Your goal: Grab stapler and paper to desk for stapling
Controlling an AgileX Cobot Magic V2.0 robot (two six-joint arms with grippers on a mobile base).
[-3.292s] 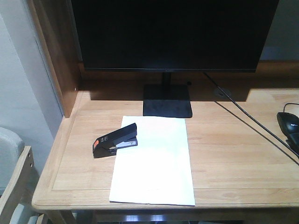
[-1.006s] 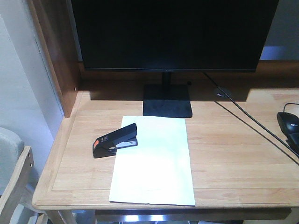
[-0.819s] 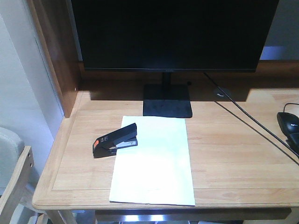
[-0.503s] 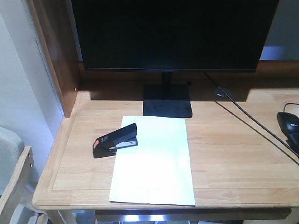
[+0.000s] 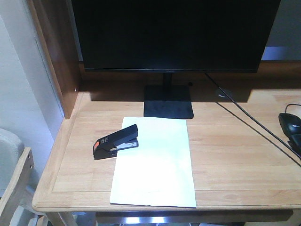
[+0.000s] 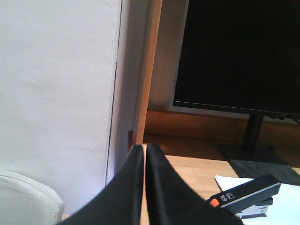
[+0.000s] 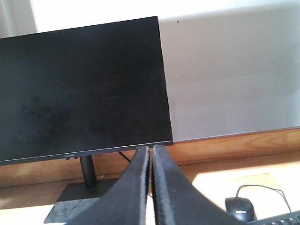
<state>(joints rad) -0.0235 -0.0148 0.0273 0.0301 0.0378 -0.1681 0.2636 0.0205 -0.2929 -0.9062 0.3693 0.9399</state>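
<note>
Stapler (image 6: 247, 196) is lying on the paper (image 5: 154, 162), right of your left gripper (image 6: 144, 149); both grippers' fingers are pressing together, right gripper (image 7: 151, 149) included.

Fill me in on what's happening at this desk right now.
Nothing is being handled at the moment. The stapler lies on the desk across the left edge of the paper, in front of the monitor. Both arms hang back from the work: the left gripper and the right gripper each have their fingers nearly together with nothing between them. A mouse sits at the desk's right edge.
</note>
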